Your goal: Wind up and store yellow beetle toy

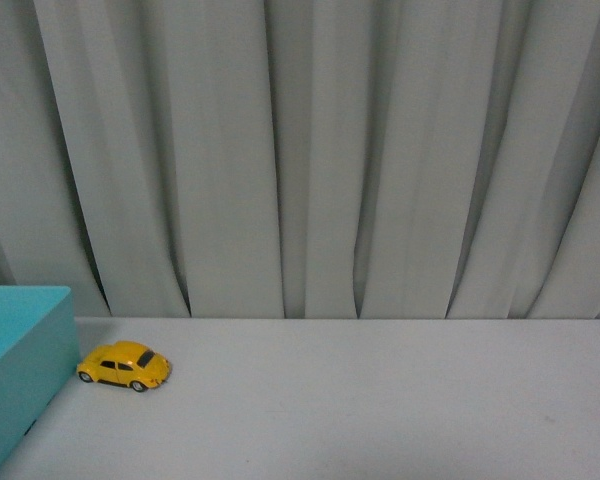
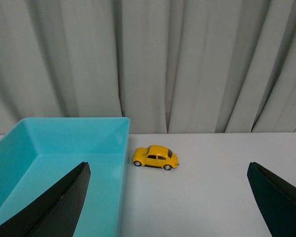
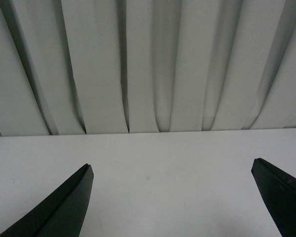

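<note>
Standing on its wheels on the white tabletop (image 1: 380, 400), the small, glossy, round-bodied yellow beetle toy (image 1: 124, 366) (image 2: 156, 157) sits at the far left of the scene. It is just beside the right wall of the turquoise plastic bin (image 1: 30, 350) (image 2: 123, 148), with a narrow gap between them.

Left gripper (image 2: 168, 163): black fingers spread wide, holding nothing. The toy lies farther out, ahead of the space between them and clear of both.

Right gripper (image 3: 171, 163): likewise wide open and empty above the tabletop.

Toy condition: side-on, dark windows, black wheels with pale hubs.

Pleated grey curtain (image 1: 280, 150) hangs behind the table.
</note>
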